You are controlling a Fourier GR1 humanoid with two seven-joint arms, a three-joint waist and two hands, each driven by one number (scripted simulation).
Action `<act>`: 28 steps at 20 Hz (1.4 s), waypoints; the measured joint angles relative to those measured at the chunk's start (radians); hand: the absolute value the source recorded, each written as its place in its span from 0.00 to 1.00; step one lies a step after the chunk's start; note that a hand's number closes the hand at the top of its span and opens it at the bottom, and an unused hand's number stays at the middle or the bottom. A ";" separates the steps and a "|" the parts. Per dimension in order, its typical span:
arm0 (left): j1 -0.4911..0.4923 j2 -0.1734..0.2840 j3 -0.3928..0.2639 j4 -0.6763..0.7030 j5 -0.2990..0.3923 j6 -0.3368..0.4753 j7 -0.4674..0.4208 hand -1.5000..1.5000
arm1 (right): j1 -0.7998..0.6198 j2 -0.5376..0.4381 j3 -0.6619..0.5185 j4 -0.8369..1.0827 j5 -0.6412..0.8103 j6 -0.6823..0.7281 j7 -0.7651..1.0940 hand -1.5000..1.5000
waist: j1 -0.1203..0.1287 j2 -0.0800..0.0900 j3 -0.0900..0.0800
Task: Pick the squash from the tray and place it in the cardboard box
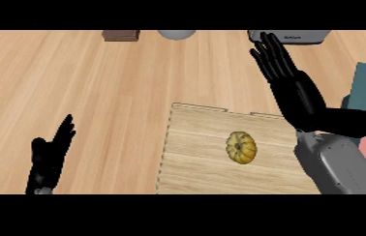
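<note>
A small, round, bumpy yellow squash (241, 147) is seen lying on a flat tray (193, 157) of pale wood. The tray is set on a smooth wooden counter (107, 85). The right hand (282, 68) is held above the tray's far corner, fingers straight and spread. The left hand (50, 157) is rested open at the lower left.

A single head view looks steeply down on the wooden worktop (107, 95) from the robot's own side, with both forearms entering from the lower edge. It sits fairly near: the tray (207, 153) fills the lower middle and is cut by the bottom edge. Along the far edge, items are cropped, perhaps appliances, too partial to name.
</note>
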 measured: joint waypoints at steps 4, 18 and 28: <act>-0.011 0.022 -0.009 -0.018 -0.039 0.004 -0.031 0.50 | 0.049 -0.125 -0.013 -0.076 0.158 -0.013 -0.086 0.00 | -0.051 -0.016 0.000; -0.032 0.096 -0.020 -0.048 -0.103 -0.024 -0.105 0.50 | 0.425 -0.401 -0.246 -0.260 0.736 -0.366 -0.535 0.00 | -0.184 -0.034 0.001; -0.040 0.094 -0.033 -0.049 -0.122 -0.030 -0.123 0.50 | 0.911 -0.327 -0.187 -0.467 1.254 -0.572 -0.382 0.00 | -0.168 -0.026 -0.007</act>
